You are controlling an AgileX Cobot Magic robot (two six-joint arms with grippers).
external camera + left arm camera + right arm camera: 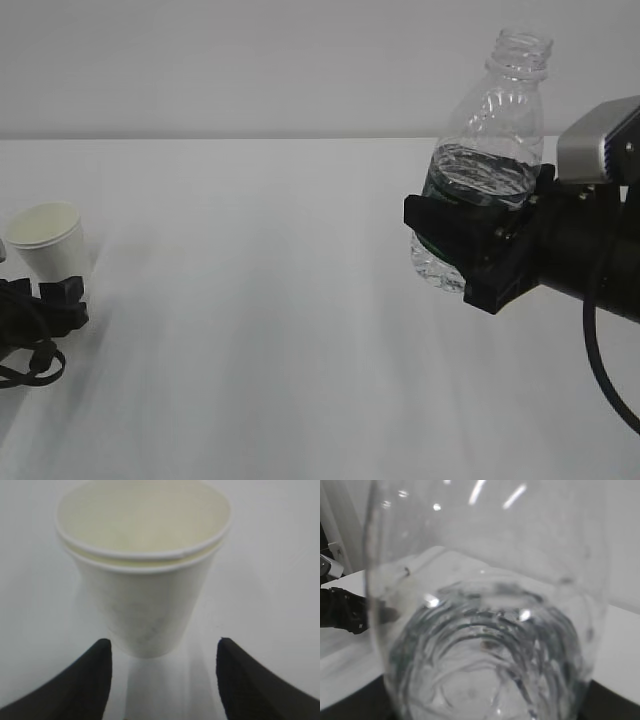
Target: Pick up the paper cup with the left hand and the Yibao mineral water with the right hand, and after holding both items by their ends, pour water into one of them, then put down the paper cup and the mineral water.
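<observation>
Bottle lifted on the right, cup not yet gripped on the left.

Exterior view: the right hand (470,240) clamps the Yibao mineral water (482,165) around its label, bottle raised off the table (260,300) and leaning slightly; the paper cup (50,238) stands just ahead of the left hand (55,300).
Left wrist view: the cup sits upright between and just beyond the two spread fingers (85,680), neither touching it.
Right wrist view: the bottle fills the frame, held close.
Judged step: picking up the cup; next, advance and close low on it.
</observation>
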